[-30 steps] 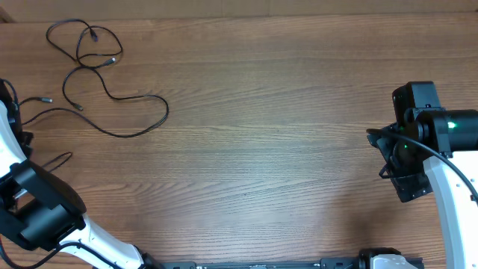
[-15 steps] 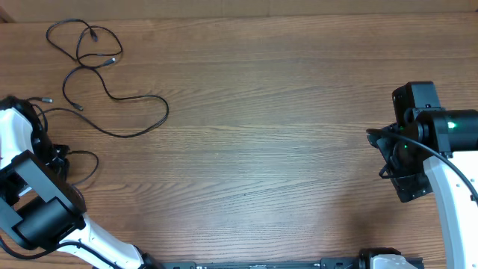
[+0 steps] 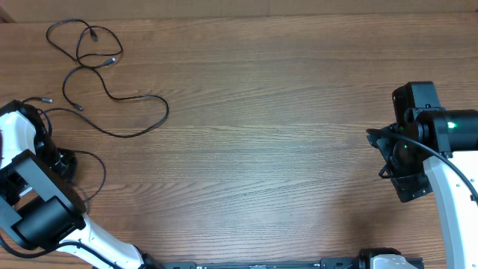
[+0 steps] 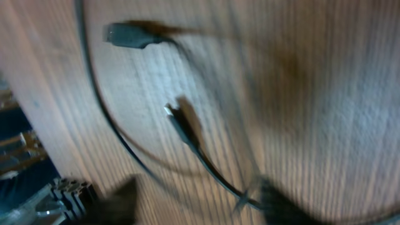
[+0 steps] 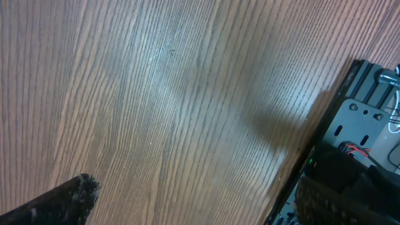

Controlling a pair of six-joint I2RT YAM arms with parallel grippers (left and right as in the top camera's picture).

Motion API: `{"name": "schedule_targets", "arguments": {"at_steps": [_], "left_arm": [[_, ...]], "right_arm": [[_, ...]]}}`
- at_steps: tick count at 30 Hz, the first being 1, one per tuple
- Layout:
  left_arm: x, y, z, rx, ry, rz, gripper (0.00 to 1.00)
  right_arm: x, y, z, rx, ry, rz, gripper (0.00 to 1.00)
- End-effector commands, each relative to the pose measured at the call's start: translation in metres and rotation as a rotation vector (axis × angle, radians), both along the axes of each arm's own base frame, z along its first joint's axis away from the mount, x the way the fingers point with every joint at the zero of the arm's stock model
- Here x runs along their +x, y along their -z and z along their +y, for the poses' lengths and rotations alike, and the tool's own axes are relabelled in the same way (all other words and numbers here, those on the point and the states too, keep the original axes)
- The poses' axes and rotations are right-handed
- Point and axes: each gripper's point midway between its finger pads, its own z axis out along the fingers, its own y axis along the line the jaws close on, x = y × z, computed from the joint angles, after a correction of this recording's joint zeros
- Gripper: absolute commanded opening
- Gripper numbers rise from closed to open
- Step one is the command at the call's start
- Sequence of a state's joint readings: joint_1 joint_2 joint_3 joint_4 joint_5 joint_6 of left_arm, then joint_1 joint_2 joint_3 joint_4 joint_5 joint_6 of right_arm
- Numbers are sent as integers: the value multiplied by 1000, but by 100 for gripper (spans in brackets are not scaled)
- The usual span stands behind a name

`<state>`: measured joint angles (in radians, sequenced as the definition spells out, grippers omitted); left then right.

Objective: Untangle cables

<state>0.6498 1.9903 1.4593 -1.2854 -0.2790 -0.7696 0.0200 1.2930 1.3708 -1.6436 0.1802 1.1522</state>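
Since a second ago my left tool has swung in over the desk at its left edge, fingers now spread astride a strand of the two cables. My right tool gapes wide, empty. Both cables lie in loose loops at the far left, four plugs showing.

The table is seen to be of mid-brown wood, finely and straightly grained, with a smooth satin finish. The cables are sheathed in thin, matt black plastic or rubber, and their plug ends are tipped in dull silver-grey. The left arm is clad in smooth white plastic beside matt black housings, as is the right arm.
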Motion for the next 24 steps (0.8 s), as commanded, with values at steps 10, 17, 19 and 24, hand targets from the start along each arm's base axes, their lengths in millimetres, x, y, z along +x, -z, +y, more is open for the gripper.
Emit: {"name": "schedule_targets", "arguments": {"at_steps": [10, 17, 19, 24], "left_arm": [[34, -39, -13, -142, 148, -179, 100], [80, -101, -69, -244, 329, -525, 100], [95, -125, -106, -290, 485, -623, 99], [109, -143, -211, -262, 918, -556, 100]], "right_arm": [[2, -9, -1, -1, 9, -41, 100], [2, -9, -1, -1, 10, -41, 100], [2, -9, -1, 0, 9, -41, 100], [2, -9, -1, -1, 9, -41, 100]]}}
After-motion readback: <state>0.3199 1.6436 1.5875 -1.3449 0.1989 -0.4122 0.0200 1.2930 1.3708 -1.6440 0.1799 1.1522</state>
